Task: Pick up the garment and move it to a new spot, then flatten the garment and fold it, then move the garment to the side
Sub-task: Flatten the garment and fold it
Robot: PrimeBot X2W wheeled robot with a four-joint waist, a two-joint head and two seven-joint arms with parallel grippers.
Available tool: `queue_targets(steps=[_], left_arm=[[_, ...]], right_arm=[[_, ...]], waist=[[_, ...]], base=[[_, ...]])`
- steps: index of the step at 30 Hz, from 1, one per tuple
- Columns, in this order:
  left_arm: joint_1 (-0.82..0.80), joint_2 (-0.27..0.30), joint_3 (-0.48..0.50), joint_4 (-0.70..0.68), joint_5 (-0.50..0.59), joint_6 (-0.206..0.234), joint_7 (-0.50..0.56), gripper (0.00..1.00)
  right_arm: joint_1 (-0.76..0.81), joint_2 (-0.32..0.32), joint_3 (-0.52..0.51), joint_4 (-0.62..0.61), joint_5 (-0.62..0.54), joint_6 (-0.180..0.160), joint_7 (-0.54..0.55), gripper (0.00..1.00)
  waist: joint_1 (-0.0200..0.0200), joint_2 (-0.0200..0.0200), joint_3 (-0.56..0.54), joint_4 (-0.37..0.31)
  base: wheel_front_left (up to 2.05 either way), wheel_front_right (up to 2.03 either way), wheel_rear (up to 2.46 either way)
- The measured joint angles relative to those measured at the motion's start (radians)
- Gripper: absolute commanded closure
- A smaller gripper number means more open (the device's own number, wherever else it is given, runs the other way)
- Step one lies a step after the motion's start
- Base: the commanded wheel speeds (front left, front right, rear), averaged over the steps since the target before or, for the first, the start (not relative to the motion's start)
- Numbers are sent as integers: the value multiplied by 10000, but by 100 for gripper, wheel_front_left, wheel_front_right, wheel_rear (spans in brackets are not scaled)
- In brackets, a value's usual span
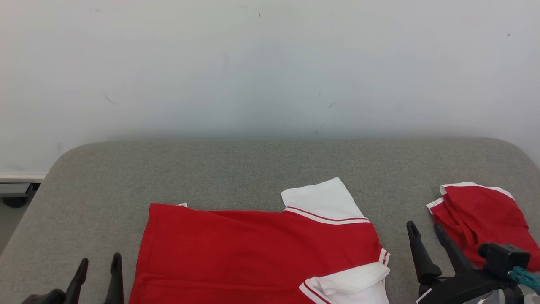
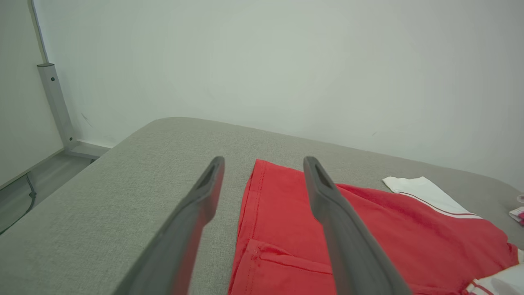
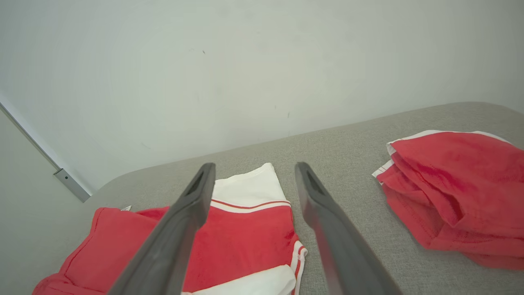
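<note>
Your garment lies spread on the grey surface, at the near edge and about the middle. It is a red shirt laid sideways, hem to the left and shoulders to the right. One white sleeve points toward the far side. The other white sleeve is folded over the red body at the near right corner. The cloth lies mostly flat, with a shallow crease running across it near the hem.

Your left pincer sits at the near left, just beside the hem edge of the garment, its two dark fingers spread apart with nothing between them. In the left wrist view one finger stands over bare surface and the other over the red cloth; whether either tip touches, you cannot tell from these pictures.

Your right pincer sits at the near right, in the strip of bare surface between the garment and a second red garment. Its fingers are also spread wide and hold nothing. In the right wrist view its fingers frame the far sleeve and shoulder.

The second red garment, trimmed in white, lies bunched in a heap near the right edge of the surface, apart from the spread shirt. A pale wall stands behind the far edge.
</note>
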Motion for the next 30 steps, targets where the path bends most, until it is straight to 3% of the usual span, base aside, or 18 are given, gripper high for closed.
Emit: queue_targets(steps=[17,23,30], left_arm=[[43,-232,-121,-318,481,0,878,0],[-82,-334,-142,-288,681,2,1448,0],[-2593,-378,-767,418,690,-213,2917,0]], right_arm=[[-12,31,96,435,-13,167,-408,0],[-571,40,38,767,-19,-77,-153,0],[-2286,-477,433,1147,-370,-84,1020,0]], waist=[[0,0,177,54],[0,0,439,135],[1,1,912,330]], base=[[0,0,0],[0,0,0],[0,0,0]])
